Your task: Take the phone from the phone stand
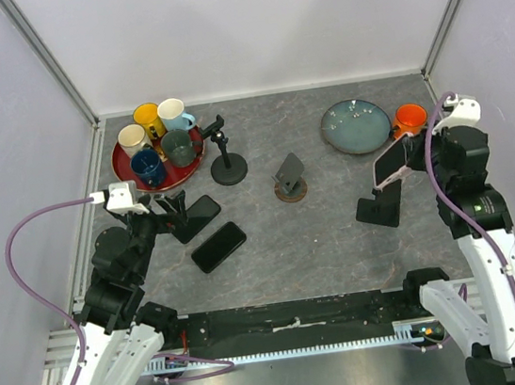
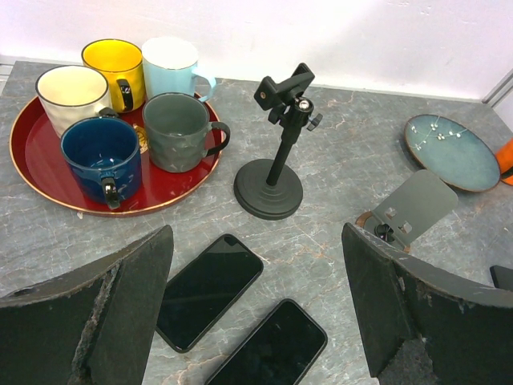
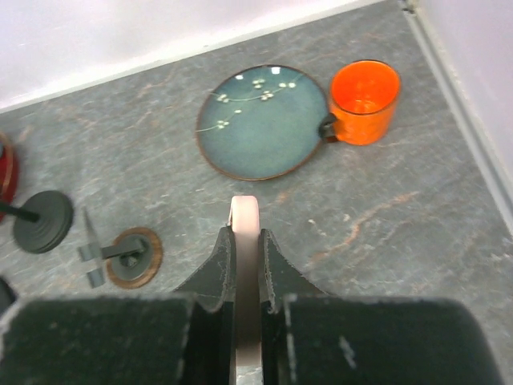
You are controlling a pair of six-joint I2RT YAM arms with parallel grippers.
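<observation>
My right gripper (image 1: 413, 162) is shut on a phone (image 1: 391, 164) with a dark screen and a pink edge. In the right wrist view the pink edge (image 3: 244, 228) stands upright between my fingers (image 3: 218, 269). The phone is tilted, over the black phone stand (image 1: 379, 207); I cannot tell if it still touches the stand's upright. My left gripper (image 1: 171, 210) is open and empty. It hangs high over two dark phones (image 2: 210, 290) (image 2: 274, 345) lying flat on the table.
A red tray (image 1: 122, 167) with several mugs stands at the back left. A tall black clamp stand (image 1: 225, 151) and a small round-based stand (image 1: 289, 180) are in the middle. A blue plate (image 1: 355, 126) and an orange mug (image 1: 409, 118) are at the back right.
</observation>
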